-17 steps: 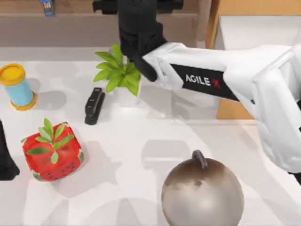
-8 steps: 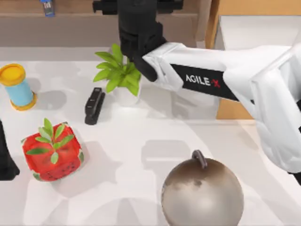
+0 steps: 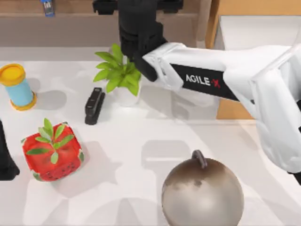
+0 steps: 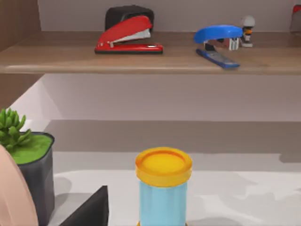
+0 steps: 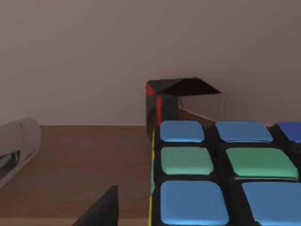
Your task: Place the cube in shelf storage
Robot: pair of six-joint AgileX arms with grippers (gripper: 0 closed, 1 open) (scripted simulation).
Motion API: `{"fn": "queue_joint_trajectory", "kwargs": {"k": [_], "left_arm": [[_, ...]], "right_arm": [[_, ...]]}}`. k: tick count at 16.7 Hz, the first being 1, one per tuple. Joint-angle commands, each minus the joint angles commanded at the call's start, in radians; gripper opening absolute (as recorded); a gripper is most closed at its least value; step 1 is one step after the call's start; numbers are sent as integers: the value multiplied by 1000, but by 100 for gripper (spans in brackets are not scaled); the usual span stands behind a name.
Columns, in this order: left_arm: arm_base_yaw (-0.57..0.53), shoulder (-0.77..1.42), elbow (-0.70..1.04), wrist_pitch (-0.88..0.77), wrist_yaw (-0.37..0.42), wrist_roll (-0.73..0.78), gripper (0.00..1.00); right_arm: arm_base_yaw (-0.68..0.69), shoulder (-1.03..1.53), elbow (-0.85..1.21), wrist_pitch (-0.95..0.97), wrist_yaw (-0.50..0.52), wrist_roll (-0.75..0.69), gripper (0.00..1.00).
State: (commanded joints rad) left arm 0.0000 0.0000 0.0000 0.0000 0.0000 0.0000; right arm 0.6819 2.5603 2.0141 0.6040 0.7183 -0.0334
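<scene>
Top view: the white AgileX right arm reaches from 3 o'clock toward 12 o'clock, its black right claw (image 3: pixel 141 9) over the long light-brown wooden shelf storage (image 3: pixel 70 7). I cannot tell how far this claw is open. On the white bench (image 3: pixel 141 141) sit a leafy green plant (image 3: pixel 117 73), a black stapler (image 3: pixel 94 106), a red strawberry-patterned block (image 3: pixel 51 153) and a metal ball (image 3: pixel 202 193). The left claw (image 3: pixel 5 160) rests at 9 o'clock; its opening is unclear.

Right wrist view: the small black-gridded puzzle cube with blue and green stickers (image 5: pixel 221 174) sits close on the shelf board (image 5: pixel 75 165).

Left wrist view: a yellow-capped blue cylinder (image 4: pixel 163 186) stands on the bench below the shelf.
</scene>
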Motion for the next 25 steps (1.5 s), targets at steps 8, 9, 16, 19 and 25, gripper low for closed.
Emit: {"fn": "queue_joint_trajectory", "kwargs": {"k": [8,9,16,19,25], "left_arm": [[0,0,0,0,0,0,100],[0,0,0,0,0,0,100],[0,0,0,0,0,0,100],[0,0,0,0,0,0,100],[0,0,0,0,0,0,100]], "right_arm": [[3,-23,-30,28,-7,-19,100],[1,-46,-61,56,-15,-39,100],[-15,-300,-521,388,-129,-341,100],[-29,-402,-791,552,-199,-536,100],[-75,-546,-1340,835,-344,-964,100]]}}
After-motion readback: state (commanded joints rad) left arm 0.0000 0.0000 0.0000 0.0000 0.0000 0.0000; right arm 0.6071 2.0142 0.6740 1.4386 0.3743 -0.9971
